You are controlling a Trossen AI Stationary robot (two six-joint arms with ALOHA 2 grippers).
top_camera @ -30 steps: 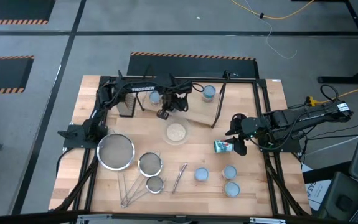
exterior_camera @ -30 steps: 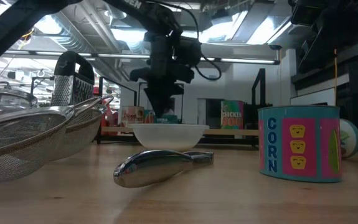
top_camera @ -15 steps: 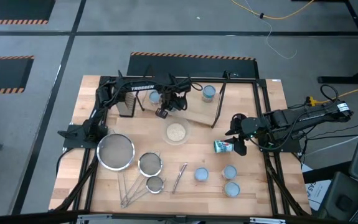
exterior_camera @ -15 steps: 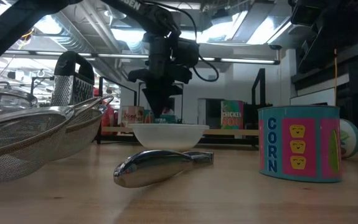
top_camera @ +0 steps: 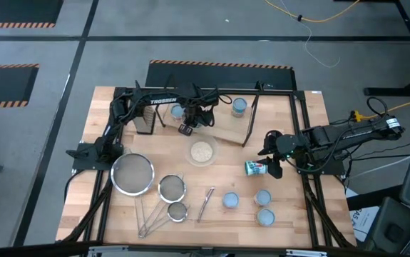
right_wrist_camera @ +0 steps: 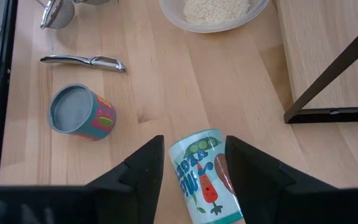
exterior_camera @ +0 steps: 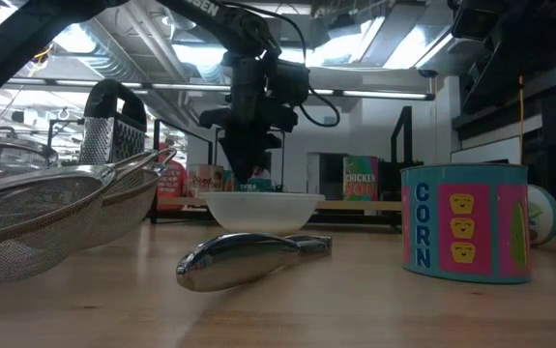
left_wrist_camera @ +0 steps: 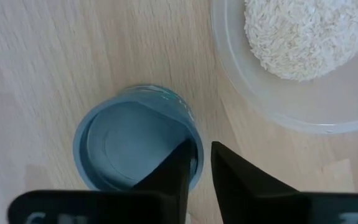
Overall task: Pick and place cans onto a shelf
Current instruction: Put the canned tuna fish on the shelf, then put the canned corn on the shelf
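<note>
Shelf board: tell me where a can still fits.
The shelf has bare board between the left gripper and the standing can. It is crowded around the left gripper and grater.

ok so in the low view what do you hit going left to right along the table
mesh strainers → grater → peeler lying in front of the clear bowl → corn can
</note>
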